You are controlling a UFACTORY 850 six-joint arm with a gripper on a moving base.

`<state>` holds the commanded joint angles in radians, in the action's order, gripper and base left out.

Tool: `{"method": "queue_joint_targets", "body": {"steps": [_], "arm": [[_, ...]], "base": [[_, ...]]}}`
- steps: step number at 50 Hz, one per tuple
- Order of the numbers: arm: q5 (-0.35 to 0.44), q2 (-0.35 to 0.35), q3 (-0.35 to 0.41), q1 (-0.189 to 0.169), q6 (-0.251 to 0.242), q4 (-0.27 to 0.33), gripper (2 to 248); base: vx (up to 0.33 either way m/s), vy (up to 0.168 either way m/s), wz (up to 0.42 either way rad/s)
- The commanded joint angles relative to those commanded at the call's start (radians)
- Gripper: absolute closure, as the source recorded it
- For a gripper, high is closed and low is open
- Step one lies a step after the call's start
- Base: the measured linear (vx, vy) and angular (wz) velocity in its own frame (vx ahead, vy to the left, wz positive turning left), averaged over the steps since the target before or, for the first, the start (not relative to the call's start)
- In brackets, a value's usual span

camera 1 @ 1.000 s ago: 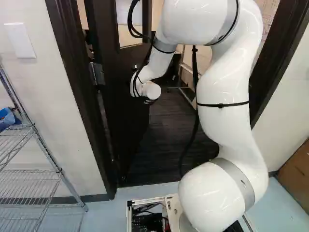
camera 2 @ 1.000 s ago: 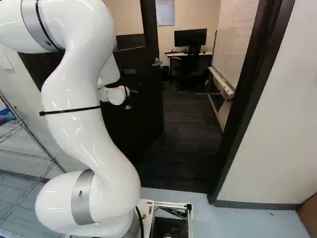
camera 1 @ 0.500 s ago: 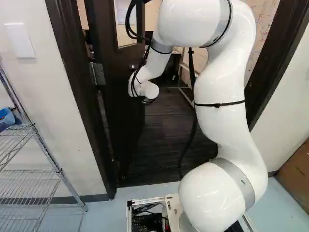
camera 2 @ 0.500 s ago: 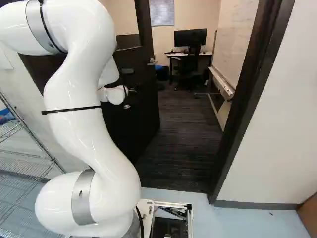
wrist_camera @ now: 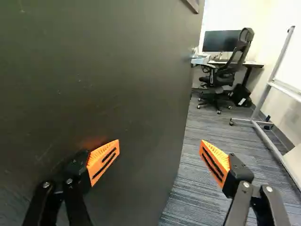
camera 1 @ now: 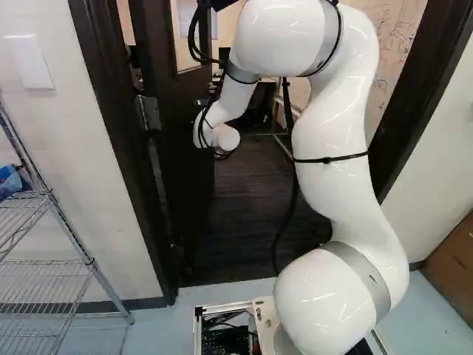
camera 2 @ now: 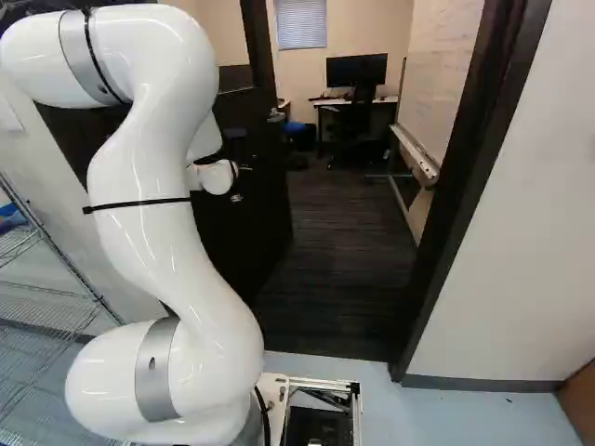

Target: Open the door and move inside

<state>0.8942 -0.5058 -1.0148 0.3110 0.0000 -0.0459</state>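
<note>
The door (wrist_camera: 94, 70) stands open, swung into the room, its dark panel filling the space ahead of and beside one finger of the pincer (wrist_camera: 160, 149). That finger's orange pad (wrist_camera: 103, 162) lies just beside the panel; whether it touches cannot be told. The door's free edge runs ahead of the pincer, seen through the gap between the two fingertips and nearer the other finger, which has the grey carpet (wrist_camera: 211, 136) beyond it. The pincer is spread wide, with a broad gap between its pads, and has hold of nothing. Well ahead of it, past the free edge, are a black office chair (wrist_camera: 230, 68), a desk (wrist_camera: 254, 63) and a monitor (wrist_camera: 220, 41); off on the side away from the door stands a whiteboard frame (wrist_camera: 276, 66) on a metal foot that rests on the carpet. The white arm (camera 2: 153, 200) reaches toward the door from the base, its wrist (camera 2: 218, 177) in front of the dark panel in the right base view. In the left base view, a hinge (camera 1: 148, 113) joins the door to the door frame (camera 1: 122, 148), well apart from the pincer's end of the arm.
</note>
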Motion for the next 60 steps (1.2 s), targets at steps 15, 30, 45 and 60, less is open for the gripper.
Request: {"method": "queue_joint_targets", "body": {"steps": [15, 30, 45, 60], "arm": [[0.0, -0.025, -0.032, 0.01, 0.0, 0.023, 3], [0.0, -0.05, -0.065, 0.02, 0.0, 0.046, 3], [0.0, -0.076, -0.099, 0.03, 0.0, 0.069, 3], [0.0, -0.102, -0.134, 0.039, 0.0, 0.091, 3]], "base": [[0.0, 0.0, 0.0], [0.0, 0.0, 0.0], [0.0, 0.0, 0.0], [0.0, 0.0, 0.0]]}}
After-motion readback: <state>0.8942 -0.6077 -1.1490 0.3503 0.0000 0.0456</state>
